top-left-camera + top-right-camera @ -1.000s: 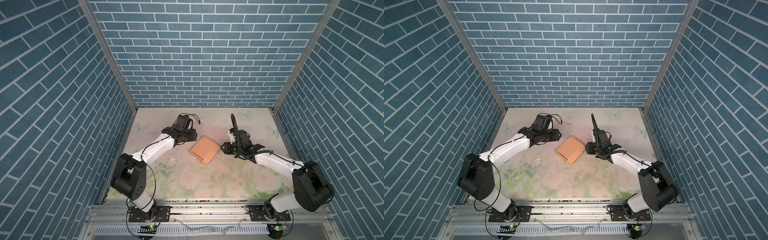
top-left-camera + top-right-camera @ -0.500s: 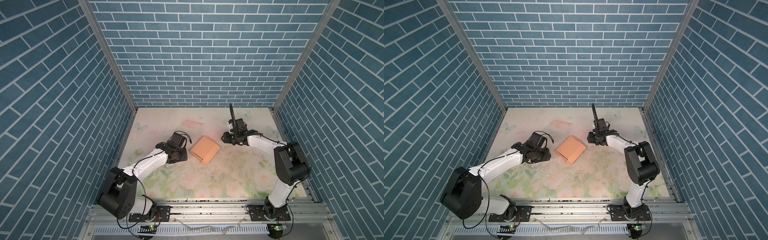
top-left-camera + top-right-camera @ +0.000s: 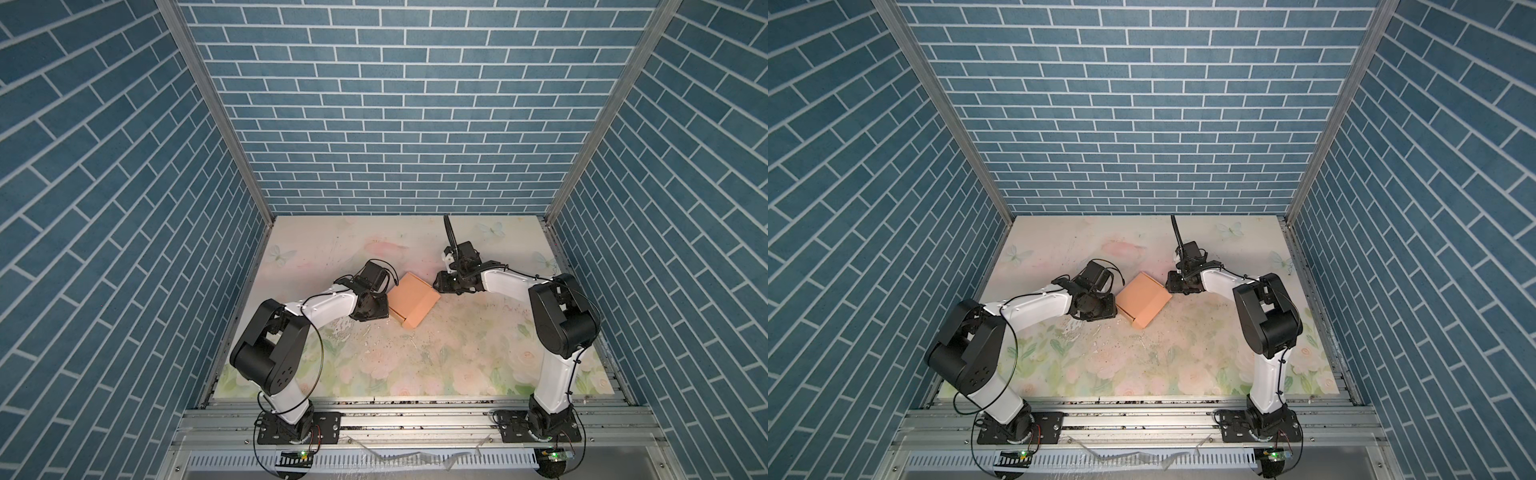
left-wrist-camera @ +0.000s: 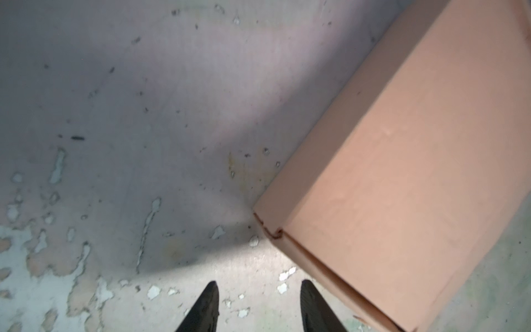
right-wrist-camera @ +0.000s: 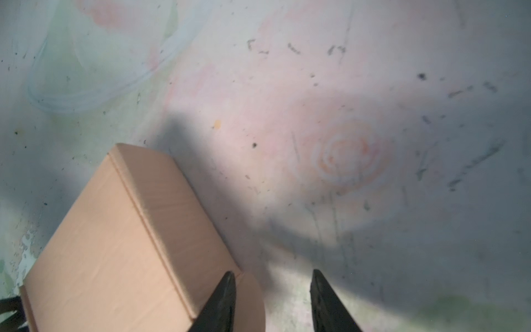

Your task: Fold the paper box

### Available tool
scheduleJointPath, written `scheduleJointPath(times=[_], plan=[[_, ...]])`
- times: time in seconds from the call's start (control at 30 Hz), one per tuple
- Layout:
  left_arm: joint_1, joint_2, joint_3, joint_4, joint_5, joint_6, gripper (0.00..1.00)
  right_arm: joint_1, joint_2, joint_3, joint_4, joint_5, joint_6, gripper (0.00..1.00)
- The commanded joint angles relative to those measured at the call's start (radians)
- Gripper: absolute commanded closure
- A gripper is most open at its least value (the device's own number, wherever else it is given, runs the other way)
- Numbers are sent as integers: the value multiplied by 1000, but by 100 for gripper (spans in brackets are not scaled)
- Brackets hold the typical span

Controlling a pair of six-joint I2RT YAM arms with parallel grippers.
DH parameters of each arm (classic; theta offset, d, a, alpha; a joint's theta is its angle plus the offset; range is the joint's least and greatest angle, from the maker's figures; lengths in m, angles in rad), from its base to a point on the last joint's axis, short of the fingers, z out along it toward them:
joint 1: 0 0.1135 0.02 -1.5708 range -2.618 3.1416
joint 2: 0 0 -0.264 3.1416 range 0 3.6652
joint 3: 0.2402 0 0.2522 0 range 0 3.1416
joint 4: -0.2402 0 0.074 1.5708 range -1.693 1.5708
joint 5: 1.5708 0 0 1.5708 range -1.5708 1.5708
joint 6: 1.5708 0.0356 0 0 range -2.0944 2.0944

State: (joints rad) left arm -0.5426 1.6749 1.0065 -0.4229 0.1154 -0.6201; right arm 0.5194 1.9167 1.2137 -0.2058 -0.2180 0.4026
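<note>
**Box looks folded, both grippers empty**

Blue brick walls (image 3: 395, 104) stand around a flowery counter (image 3: 415, 365). In both top views the paper box (image 3: 412, 300) lies near the middle of the counter, turned at a slant, with its lid down. The left arm (image 3: 328, 305) sits low, just beside one side of the box. The right arm (image 3: 498, 284) sits low, just beside the corner on the other side.

From the left wrist, the left gripper (image 4: 260, 287) has its two fingers apart. Only bare counter shows between them. The box is just beside one finger. A thin seam runs along its front edge, where the lid meets the wall.

From the right wrist, the right gripper (image 5: 273, 274) has its fingers apart too, with a rounded end of the box showing partly between them. One finger shows in front of a box corner. I cannot tell if it touches.

The folding looks almost done, or done. The next move would likely be a soft push on the lid to close that seam. The other gripper would need to steady the box, since thin card slides and bends easily.
</note>
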Motion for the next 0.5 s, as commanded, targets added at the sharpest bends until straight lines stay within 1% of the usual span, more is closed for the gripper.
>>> scheduleJointPath(times=[0.0, 0.1, 0.3, 0.47], plan=[[-2, 20, 49, -20, -19, 35, 51, 35, -37, -35, -4, 9, -20, 56], [7, 31, 67, -35, -29, 47, 51, 59, -81, -87, 13, 27, -1, 56], [21, 23, 48, -37, -34, 59, 51, 92, -153, -170, 27, 72, 31, 56], [29, -11, 25, -45, -32, 60, 51, 93, -197, -191, 15, 101, 37, 56]])
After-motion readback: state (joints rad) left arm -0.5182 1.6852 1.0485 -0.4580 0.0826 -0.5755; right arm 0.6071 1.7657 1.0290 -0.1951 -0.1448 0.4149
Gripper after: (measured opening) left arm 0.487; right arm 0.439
